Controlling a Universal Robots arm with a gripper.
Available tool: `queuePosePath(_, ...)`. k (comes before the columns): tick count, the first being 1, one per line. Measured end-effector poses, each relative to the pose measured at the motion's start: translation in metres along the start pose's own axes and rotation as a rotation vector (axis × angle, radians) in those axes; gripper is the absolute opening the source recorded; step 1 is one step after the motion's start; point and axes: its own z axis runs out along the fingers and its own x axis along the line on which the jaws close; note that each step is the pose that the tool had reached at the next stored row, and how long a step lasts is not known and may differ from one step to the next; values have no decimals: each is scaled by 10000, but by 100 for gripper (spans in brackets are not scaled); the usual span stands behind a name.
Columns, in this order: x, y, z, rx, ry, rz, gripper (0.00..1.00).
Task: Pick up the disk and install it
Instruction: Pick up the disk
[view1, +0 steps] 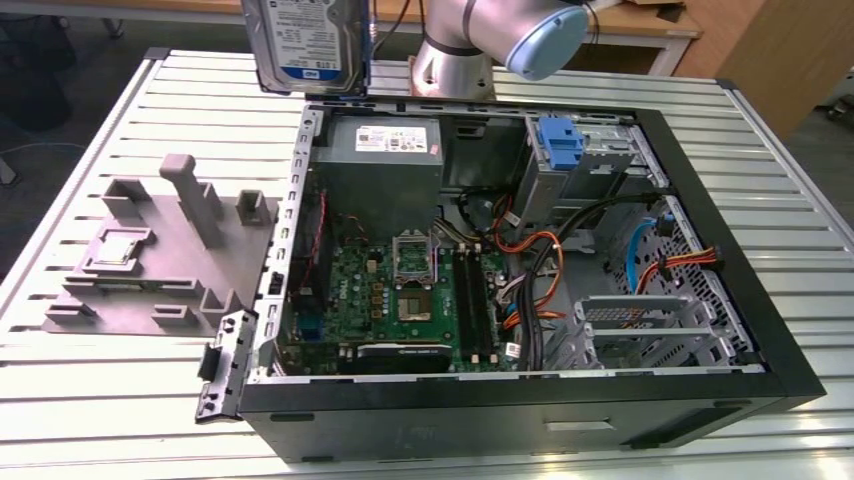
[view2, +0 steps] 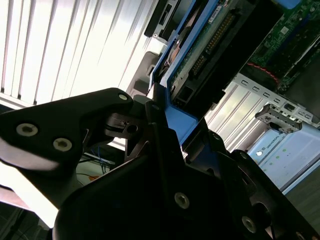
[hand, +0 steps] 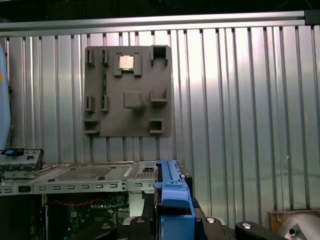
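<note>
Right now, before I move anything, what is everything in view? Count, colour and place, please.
disk: one, silver-grey, white-and-blue label, blue frame; held in the air above the case's far edge.
computer case: one, black, open; on the table.
circuit board: one, green; on the case floor.
metal box: one, grey with white sticker; inside the case, far side.
clip: one, blue; inside the case, toward the exterior view's right.
cables: several, mostly orange; beside the circuit board.
tray: one, grey; on the table, to the exterior view's left of the case.
table: one, silver, slatted.
arm: one, silver with pale blue cap; behind the case.
gripper: one, black; shut on the disk's frame.
</note>
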Motion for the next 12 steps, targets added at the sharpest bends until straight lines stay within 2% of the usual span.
queuePosePath(12, -1, -25, 0, 1, 0, 0, 36)
